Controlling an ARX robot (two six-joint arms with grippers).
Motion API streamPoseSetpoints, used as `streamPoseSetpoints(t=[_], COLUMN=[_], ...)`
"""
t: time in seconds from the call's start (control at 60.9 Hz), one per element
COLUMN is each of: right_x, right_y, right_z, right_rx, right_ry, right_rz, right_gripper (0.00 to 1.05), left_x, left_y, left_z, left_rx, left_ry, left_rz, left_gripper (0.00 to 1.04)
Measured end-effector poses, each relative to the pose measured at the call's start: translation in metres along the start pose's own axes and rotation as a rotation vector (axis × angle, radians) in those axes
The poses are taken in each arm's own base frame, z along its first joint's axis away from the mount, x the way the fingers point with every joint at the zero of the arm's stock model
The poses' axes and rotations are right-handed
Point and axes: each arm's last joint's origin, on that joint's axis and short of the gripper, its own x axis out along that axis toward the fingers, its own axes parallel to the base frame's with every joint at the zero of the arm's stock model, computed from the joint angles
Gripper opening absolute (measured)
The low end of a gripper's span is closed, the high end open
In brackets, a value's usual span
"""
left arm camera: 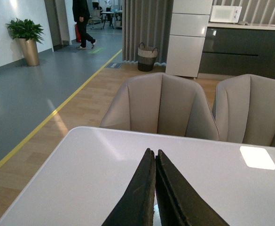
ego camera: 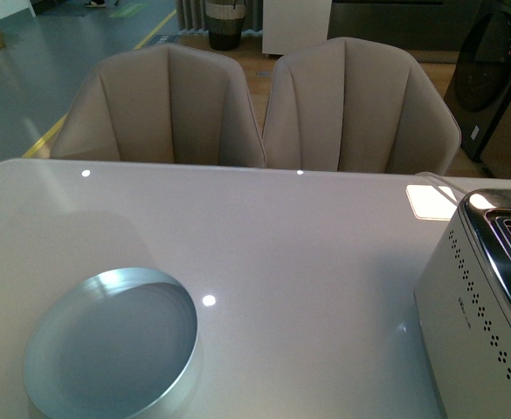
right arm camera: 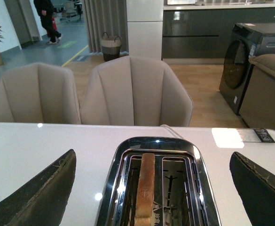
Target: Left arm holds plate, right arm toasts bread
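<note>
The pale blue-grey plate (ego camera: 115,345) lies on the white table at the front left, with nothing on it. The bread (right arm camera: 145,186) stands on edge in the left slot of the chrome toaster (right arm camera: 200,183), its brown crust showing. My right gripper (right arm camera: 156,188) is open, its black jaws wide apart on either side of the toaster, above it. My left gripper (left arm camera: 154,157) is shut on nothing, its wedge jaws pressed together over the table. Neither arm shows in the front view, where the toaster (ego camera: 473,323) stands at the right edge.
Two beige chairs (ego camera: 255,109) stand behind the table's far edge. A bright patch of light (ego camera: 430,201) lies on the table near the toaster. A washing machine (right arm camera: 255,61) and dark cabinets stand beyond, and a person (left arm camera: 83,21) walks in the far corridor.
</note>
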Motion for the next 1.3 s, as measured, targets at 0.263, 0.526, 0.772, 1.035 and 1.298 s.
streamPoseSetpoints(t=[0.263,0.526,0.772,1.035,1.298], right_x=[0.000,0.000,0.000,0.000,0.000], right_y=[0.000,0.000,0.000,0.000,0.000], right_z=[0.000,0.000,0.000,0.000,0.000], right_rx=[0.000,0.000,0.000,0.000,0.000], right_ry=[0.000,0.000,0.000,0.000,0.000], right_rz=[0.000,0.000,0.000,0.000,0.000], right_gripper=[0.96,0.96,0.96,0.96,0.96], left_x=[-0.006,-0.016,-0.016,-0.016,-0.016], left_y=[0.000,0.000,0.000,0.000,0.000], left_z=[0.000,-0.003,-0.003,-0.003,-0.003], left_rx=[0.000,0.000,0.000,0.000,0.003], left_ry=[0.000,0.006,0.005,0.005,0.005], left_rz=[0.000,0.000,0.000,0.000,0.000], left_gripper=[0.03,0.03,0.10,0.63,0.97])
